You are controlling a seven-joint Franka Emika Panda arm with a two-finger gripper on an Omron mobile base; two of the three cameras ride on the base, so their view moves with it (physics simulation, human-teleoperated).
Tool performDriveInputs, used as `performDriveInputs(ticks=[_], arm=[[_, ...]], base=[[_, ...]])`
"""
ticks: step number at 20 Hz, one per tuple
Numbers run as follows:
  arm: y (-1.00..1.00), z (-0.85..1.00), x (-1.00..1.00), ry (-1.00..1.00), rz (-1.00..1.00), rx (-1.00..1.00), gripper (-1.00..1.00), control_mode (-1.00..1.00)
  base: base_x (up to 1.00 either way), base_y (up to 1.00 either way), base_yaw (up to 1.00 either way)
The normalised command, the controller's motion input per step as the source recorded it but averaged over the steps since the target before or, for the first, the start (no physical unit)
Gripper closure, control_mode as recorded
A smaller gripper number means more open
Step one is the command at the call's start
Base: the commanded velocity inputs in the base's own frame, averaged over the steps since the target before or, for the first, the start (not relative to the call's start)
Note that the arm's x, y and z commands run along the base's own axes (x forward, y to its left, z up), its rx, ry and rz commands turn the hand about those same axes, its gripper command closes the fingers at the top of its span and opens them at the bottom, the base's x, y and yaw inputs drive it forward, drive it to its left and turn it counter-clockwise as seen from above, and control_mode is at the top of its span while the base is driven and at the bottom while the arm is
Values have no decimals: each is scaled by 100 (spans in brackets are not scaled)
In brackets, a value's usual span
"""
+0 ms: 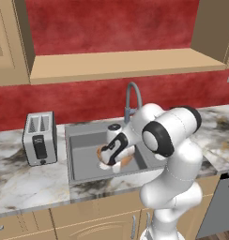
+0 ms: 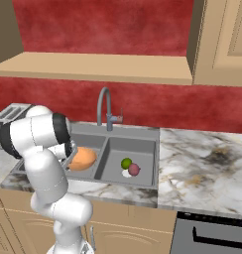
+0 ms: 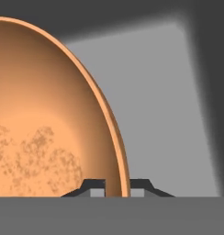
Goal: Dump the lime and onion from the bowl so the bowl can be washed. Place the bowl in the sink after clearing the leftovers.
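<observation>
My gripper (image 3: 117, 187) is pinching the rim of the bowl (image 3: 45, 128): in the hand view one dark finger tip is standing inside the rim and the other one outside, with the thin orange wall between them. The jaws are almost pressed together on this wall. The inside of the bowl is showing some speckled brown stains near the bottom, and I am seeing no fruit in it.

In the right base view I am holding the bowl (image 2: 83, 158) tilted over the left basin of the sink (image 2: 143, 136), just beside my white forearm. In the left base view my hand is partly hiding the bowl (image 1: 124, 161), so there I am seeing a small orange part of it over the same basin.

The lime (image 2: 126, 163) and the onion (image 2: 134, 169) are lying on the floor of the right basin, touching each other or nearly so, close to the round drain. The lime is sitting a little more to the back and the onion more to the front.

The faucet (image 2: 104, 105) is rising behind the divider between the two basins. A toaster (image 1: 40, 138) is standing on the marble counter (image 2: 202, 163), to the left of the sink.
</observation>
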Motion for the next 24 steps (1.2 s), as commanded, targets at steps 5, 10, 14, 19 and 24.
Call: performDriveInputs(ticks=[5,10,14,19,24], arm=[[0,-9,7,-4,-6,-1,100,-100],[0,1,0,0,-2,0,-100,-100],[0,35,-12,-1,-5,0,-100,-100],[11,80,-6,-7,-9,0,-100,-100],[5,96,-27,-18,-4,0,-100,-100]], base=[[0,0,0],[0,0,0],[0,0,0],[0,0,0],[0,0,0]])
